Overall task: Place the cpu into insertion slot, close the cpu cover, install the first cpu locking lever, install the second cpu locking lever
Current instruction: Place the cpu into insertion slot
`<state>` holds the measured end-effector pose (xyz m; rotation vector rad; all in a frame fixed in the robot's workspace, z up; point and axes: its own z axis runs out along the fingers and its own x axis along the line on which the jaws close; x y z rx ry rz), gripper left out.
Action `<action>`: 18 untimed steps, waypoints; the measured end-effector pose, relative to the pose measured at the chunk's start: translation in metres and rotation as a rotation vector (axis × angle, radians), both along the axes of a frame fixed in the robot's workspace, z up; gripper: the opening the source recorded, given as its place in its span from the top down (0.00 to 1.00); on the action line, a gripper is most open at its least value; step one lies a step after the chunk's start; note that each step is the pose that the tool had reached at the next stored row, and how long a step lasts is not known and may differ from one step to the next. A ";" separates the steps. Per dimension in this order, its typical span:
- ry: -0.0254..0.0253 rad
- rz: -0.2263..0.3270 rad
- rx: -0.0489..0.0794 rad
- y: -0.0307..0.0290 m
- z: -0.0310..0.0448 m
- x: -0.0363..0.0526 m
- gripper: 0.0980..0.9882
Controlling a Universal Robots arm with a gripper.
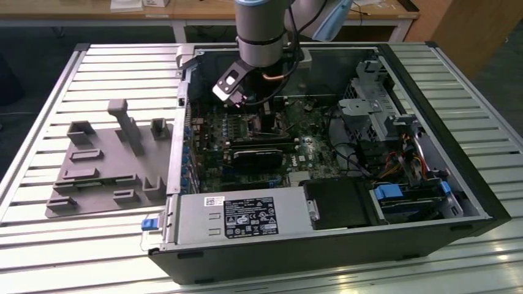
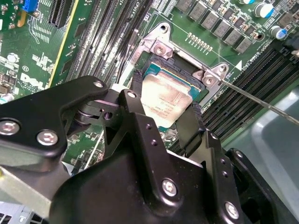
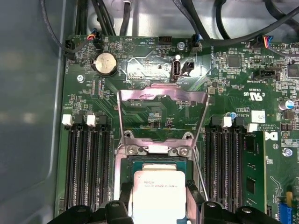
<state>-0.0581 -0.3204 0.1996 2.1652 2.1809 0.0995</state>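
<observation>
CPU: you have one, its pale silver top facing up, lying square over the one slot. In both wrist views a green-blue edge shows between it and the slot's metal rim. You cannot tell whether it is fully seated.

Your gripper stands directly over the slot. Its two black fingers are pressed against two opposite edges of the CPU, so it is gripping the chip.

In the first wrist view the one cover is flipped open, a thin silvery frame lying back on the green board just beyond the slot. Two screws sit on the slot's rim on the cover's side.

In the second wrist view one thin lever runs out from the slot's corner, raised and unlatched.

In the exterior view the arm reaches down into the open case, with the gripper low over the board.
</observation>
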 end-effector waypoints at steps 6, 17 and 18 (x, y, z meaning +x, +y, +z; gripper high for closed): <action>0.0000 0.000 0.000 0.0000 -0.0023 0.0000 0.51; 0.0000 0.000 0.008 0.0000 -0.0059 0.0000 0.51; 0.0000 0.000 0.008 0.0000 -0.0059 0.0000 0.51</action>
